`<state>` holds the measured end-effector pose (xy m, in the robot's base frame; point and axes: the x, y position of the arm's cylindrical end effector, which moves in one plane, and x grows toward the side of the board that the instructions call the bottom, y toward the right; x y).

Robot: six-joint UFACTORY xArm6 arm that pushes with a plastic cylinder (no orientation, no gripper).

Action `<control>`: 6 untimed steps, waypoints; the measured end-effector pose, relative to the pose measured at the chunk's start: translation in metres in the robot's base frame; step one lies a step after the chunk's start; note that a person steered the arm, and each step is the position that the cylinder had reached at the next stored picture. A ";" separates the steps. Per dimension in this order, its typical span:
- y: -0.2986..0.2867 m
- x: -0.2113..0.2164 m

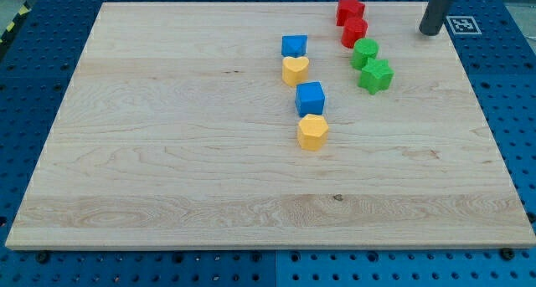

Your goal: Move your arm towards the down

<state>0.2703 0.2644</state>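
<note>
A pale wooden table (167, 153) lies on a blue pegboard (33, 61). The arm has no gripper in view, so there is nothing to read as spread or pressed together. It ends in a dark rod, and my tip (430, 33) rests near the view's top right corner, well apart from every block.

The closest blocks to it sit to the view's left: a red star (349, 9) touching a red cylinder (354, 32) just below it. Below these are a green cylinder (364, 52) and a green star (375, 75), touching.

Further left, running down the view: a blue block (294, 45), a yellow heart (295, 69), a blue cube (310, 98) and a yellow hexagon (312, 131).
</note>
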 end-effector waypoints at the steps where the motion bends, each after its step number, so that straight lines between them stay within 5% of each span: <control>1: 0.000 0.000; 4: -0.008 0.001; 6: -0.008 0.104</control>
